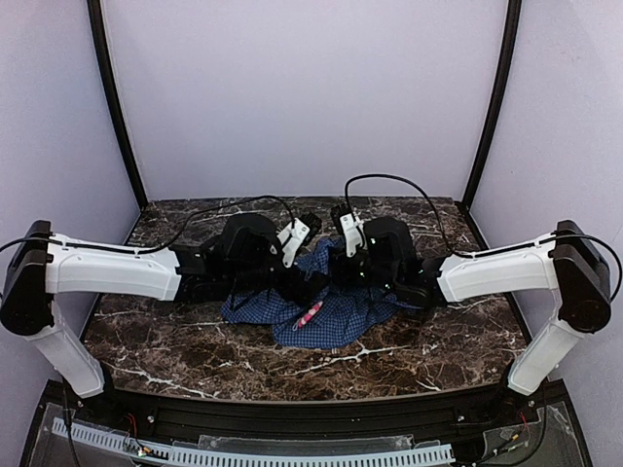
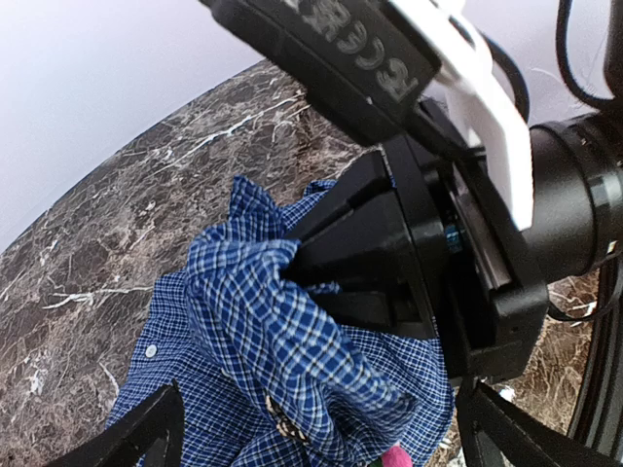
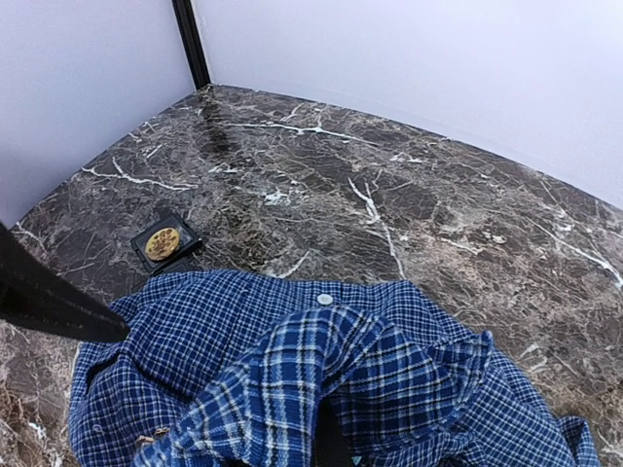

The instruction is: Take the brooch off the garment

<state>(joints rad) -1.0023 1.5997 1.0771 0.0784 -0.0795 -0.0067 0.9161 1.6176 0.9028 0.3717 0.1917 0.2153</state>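
R gripper (image 2: 292, 265) pinching a shirt (image 1: 350, 316) fold, L gripper (image 2: 326, 433) spread wide over the pink brooch (image 1: 310, 313), I think, on the near hem, so I'd hold cloth taut w/ R & shut my 2 L fingers on pink only, no fabric.

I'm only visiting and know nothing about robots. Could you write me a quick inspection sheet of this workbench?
Surface: dark marble-pattern table.
Job's things: blue check shirt bunched mid-table; small pink piece on its near part, maybe the brooch.
Clutter: small black tray beside the shirt, holding a gold round piece.
Pincers: right pincer shut on a shirt fold; left pincer open, holding nothing.
Cables: black cables loop from the wrists over the far table.
Surroundings: pale walls, black corner posts.
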